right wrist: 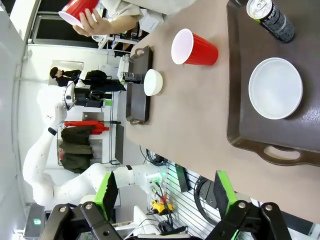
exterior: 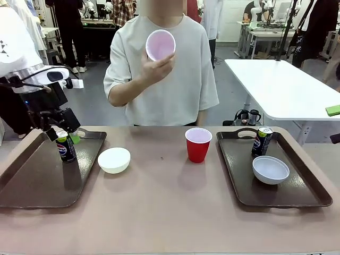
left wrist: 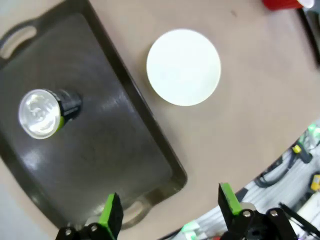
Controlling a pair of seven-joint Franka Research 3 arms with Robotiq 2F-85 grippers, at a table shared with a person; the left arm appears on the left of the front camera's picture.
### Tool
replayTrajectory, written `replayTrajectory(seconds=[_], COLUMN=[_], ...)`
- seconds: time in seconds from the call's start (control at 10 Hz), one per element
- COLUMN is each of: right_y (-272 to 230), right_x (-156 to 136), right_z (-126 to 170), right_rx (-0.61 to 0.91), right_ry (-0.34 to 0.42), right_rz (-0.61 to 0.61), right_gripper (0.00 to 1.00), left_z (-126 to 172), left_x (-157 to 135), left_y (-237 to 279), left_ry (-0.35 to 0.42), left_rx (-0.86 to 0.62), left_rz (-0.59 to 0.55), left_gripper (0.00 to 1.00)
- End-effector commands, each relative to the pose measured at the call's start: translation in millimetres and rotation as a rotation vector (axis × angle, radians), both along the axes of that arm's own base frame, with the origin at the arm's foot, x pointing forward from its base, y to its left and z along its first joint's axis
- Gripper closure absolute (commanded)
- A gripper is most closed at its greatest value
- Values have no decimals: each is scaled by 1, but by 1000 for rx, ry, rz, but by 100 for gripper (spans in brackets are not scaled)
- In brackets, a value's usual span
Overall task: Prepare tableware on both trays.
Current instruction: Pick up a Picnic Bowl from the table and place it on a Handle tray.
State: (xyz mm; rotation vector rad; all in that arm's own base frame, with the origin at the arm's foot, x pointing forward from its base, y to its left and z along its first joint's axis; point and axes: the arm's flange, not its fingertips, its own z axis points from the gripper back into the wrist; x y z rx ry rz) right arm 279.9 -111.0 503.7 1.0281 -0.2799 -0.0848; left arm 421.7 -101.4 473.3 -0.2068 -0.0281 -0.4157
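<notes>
On the left tray stands a dark Pepsi can. My left gripper hovers high above the tray's near end, open and empty. Seen in the left wrist view, its green pads spread wide over the tray's rim, with the can off to one side. A white bowl and a red cup rest on the bare table. The right tray carries a can and a white bowl. My right gripper is open, high off that tray's end. The person holds a second red cup.
The person stands at the far side, with a hand raised at chest height. A white table stands behind on the right. Bare brown tabletop lies between the two trays around the loose bowl and cup.
</notes>
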Motion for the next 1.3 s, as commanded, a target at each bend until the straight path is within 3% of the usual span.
replayTrajectory(seconds=[0.0, 0.1, 0.2, 0.3, 0.4, 0.5, 1.2], right_y=[0, 0, 0, 0, 0, 0, 0], right_x=[2, 2, 2, 2, 2, 2, 2], right_z=[-1, -1, -1, -1, -1, -1, -1], right_rx=[19, 19, 19, 19, 19, 19, 19], right_ry=[-12, -12, -12, -12, -12, -12, -12], right_rz=[1, 1, 1, 1, 1, 1, 1], right_gripper=[0, 0, 0, 0, 0, 0, 0], left_z=[4, 2, 10, 12, 19, 11, 3], left_x=[-4, -28, -71, -129, -161, -172, -156], left_y=[0, 17, 38, 62, 84, 90, 103], left_ry=[-4, -23, -26, 41, 72, 82, 72], left_rx=[1, -66, -115, -86, -101, -119, -168], left_rz=[1, -20, -48, -122, -115, -101, -52], left_gripper=[0, 0, 0, 0, 0, 0, 0])
